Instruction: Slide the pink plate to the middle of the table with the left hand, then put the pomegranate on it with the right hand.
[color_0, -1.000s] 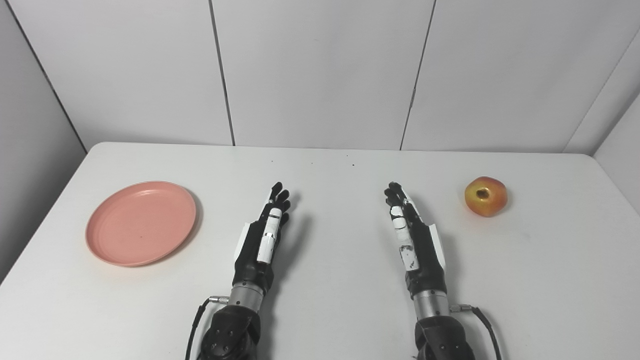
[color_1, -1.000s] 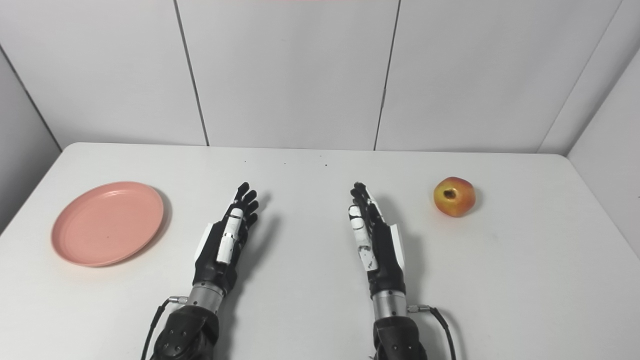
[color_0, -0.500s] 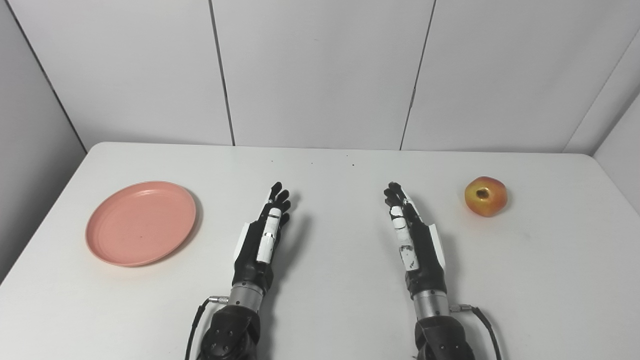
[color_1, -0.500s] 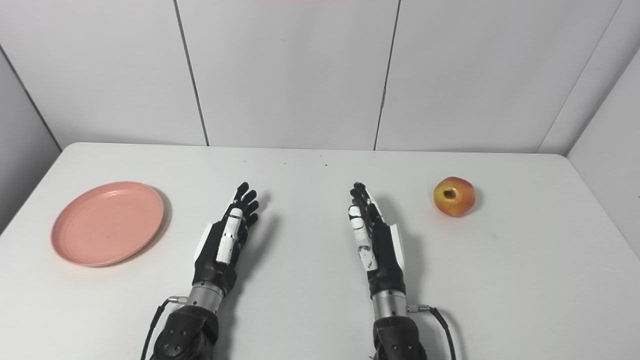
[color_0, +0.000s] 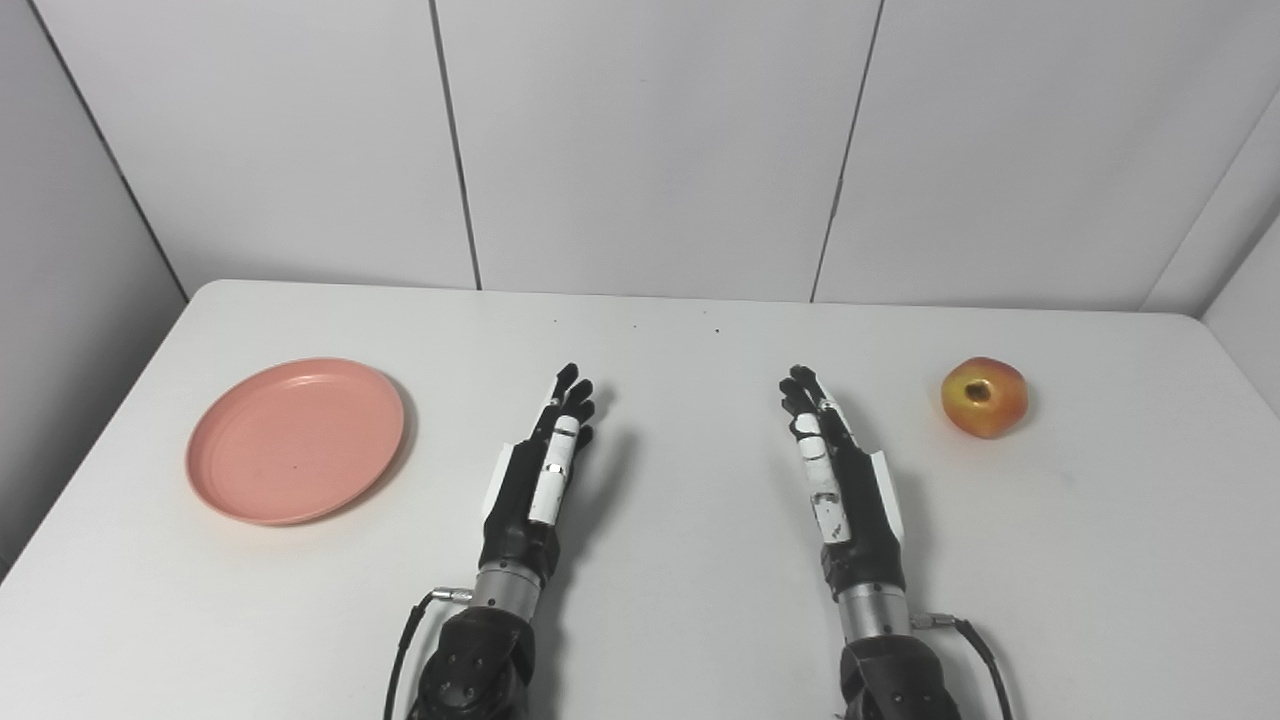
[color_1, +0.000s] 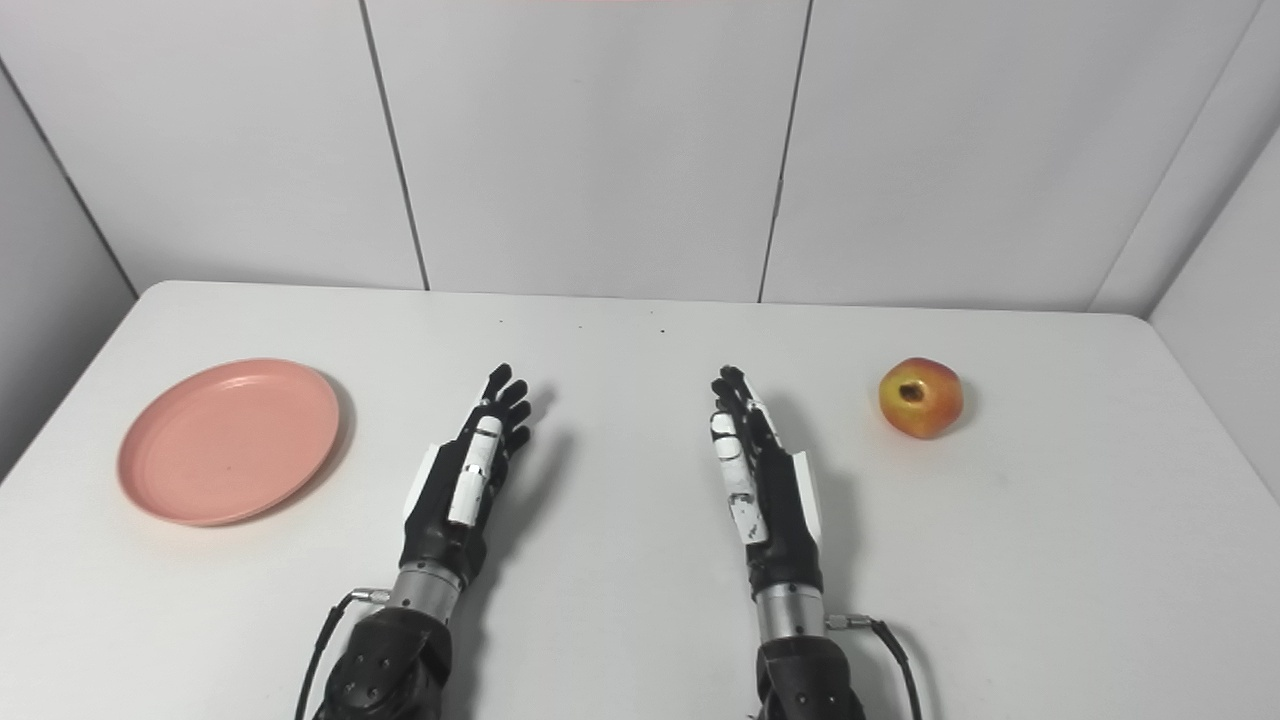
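Both of our robot hands lie released on the worktop (color_0: 650, 620) near its middle, fingers stretched toward 12 o'clock and grasping nothing: the left robot hand (color_0: 535, 470) and the right robot hand (color_0: 840, 470), set apart with bare surface between them. We judge that the first step, sliding the plate, has not begun. Neither task thing is touched.

Going largest to smallest: the worktop is a wide, smooth, matt white slab with rounded corners, so we expect a plate to glide on it easily. The pink plate (color_0: 297, 440) is a shallow round dish with a low raised rim, plain and matt, probably light plastic. It sits well apart from our left robot hand, at about 9 o'clock from it. The pomegranate (color_0: 984, 397) is a small, roundish, glossy fruit, red and yellow, its dark crown end facing us. It rests at about 2 o'clock from our right robot hand.

Next, we think the left robot hand must travel toward 9 o'clock, settle fingers on the rim, and draw the plate toward 3 o'clock with light downward pressure.
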